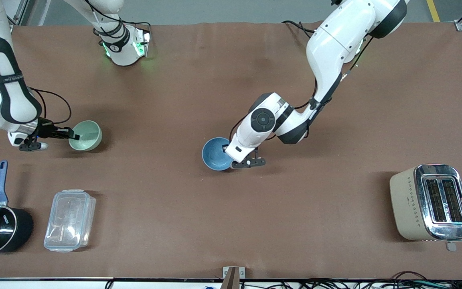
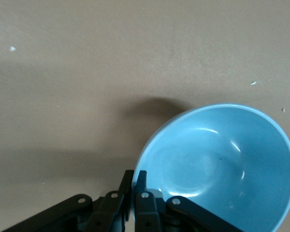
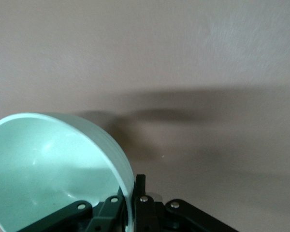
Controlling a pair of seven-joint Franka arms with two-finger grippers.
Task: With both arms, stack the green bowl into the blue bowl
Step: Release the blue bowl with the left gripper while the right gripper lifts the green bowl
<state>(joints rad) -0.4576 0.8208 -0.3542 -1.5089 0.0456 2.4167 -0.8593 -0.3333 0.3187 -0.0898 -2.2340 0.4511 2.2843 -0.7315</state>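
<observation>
2 matte bowls: mint green bowl [image 1: 86, 135] rim-pinched by right claw [image 1: 73, 135]; sky blue bowl [image 1: 216, 154] rim-pinched by left claw [image 1: 231, 160].

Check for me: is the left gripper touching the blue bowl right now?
Touching. In the left wrist view the left gripper has its fingers pinched on the rim of the blue bowl, one finger each side of the wall, no gap.

Even bright overhead light, soft shadows, toaster [image 1: 443, 200] glare
</observation>
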